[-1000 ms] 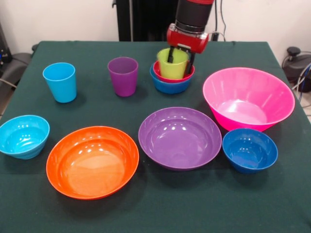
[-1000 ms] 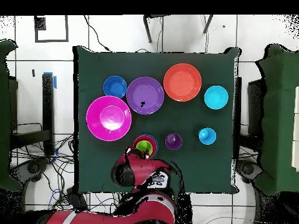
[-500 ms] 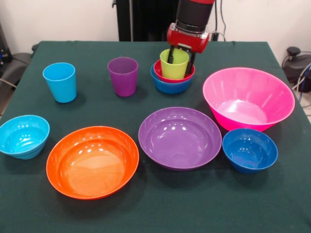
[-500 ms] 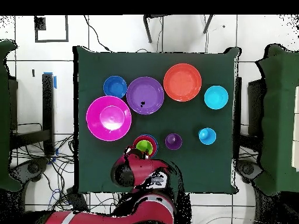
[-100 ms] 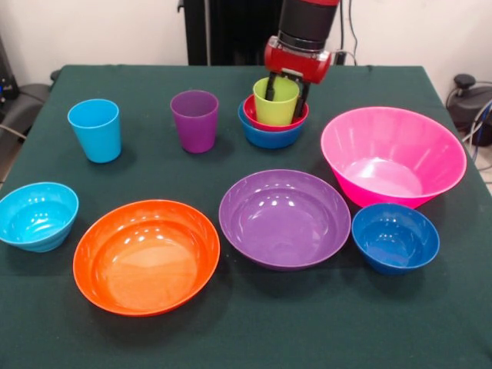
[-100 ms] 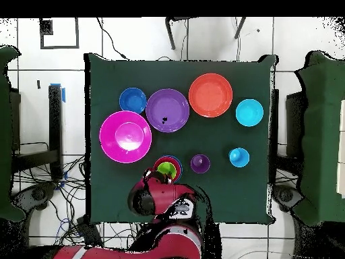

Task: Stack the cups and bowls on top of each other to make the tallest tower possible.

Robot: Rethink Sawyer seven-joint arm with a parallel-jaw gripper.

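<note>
The tower (image 5: 270,123) stands at the far middle of the table: a blue bowl (image 5: 265,138), a red bowl (image 5: 296,118) inside it, and the lime green cup (image 5: 275,106) upright in the red one. My gripper (image 5: 288,91) hangs over the cup, open. One finger (image 5: 270,86) is inside the cup and the other (image 5: 305,96) is outside its right wall. From above, the cup (image 6: 166,168) shows just past the arm's red head. The purple cup (image 5: 194,121) and light blue cup (image 5: 94,129) stand to the tower's left.
A big pink bowl (image 5: 442,165) sits to the tower's right, with a dark blue bowl (image 5: 395,238) in front of it. Nearer the front are a wide purple bowl (image 5: 284,219), a wide orange bowl (image 5: 146,256) and a cyan bowl (image 5: 37,215) at the left edge.
A second ago the lime green cup sat higher and tilted; it now rests lower and upright in the red bowl. The gripper has barely moved.
</note>
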